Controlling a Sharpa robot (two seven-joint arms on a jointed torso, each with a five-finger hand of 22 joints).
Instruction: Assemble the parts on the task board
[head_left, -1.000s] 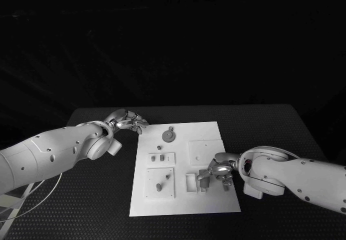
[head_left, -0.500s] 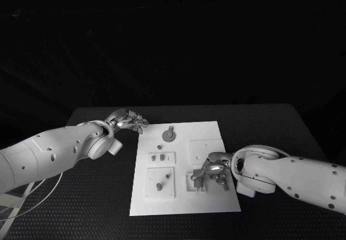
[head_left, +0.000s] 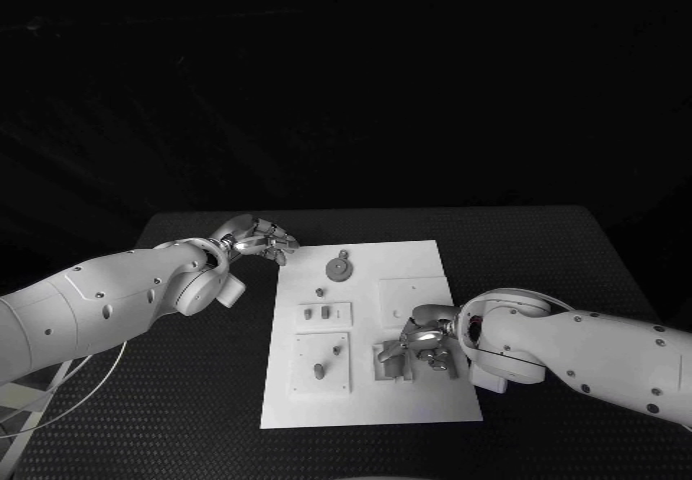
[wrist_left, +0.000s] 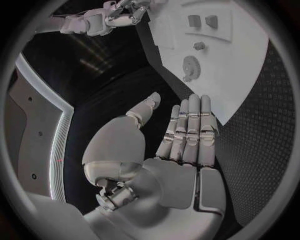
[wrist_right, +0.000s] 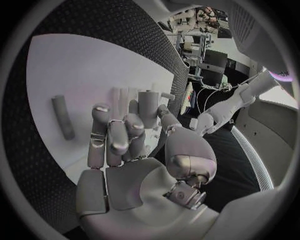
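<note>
Lying on the black bench (head_left: 577, 250), the white task board (head_left: 404, 265) stretches between the two hands. The right hand (head_left: 423, 347) curls over a grey part (wrist_right: 149, 106) at the board's near right; whether its fingers (wrist_right: 117, 135) grip it is hidden. The left hand (head_left: 260, 240) hangs off the board's far corner, fingers (wrist_left: 190, 125) straight together, holding nothing. A loose grey peg (wrist_right: 62, 117) lies beside the right fingers.

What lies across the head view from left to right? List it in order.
Left hand off the board's far left corner → gear-shaped part on the task board → right hand over the board's right side.
</note>
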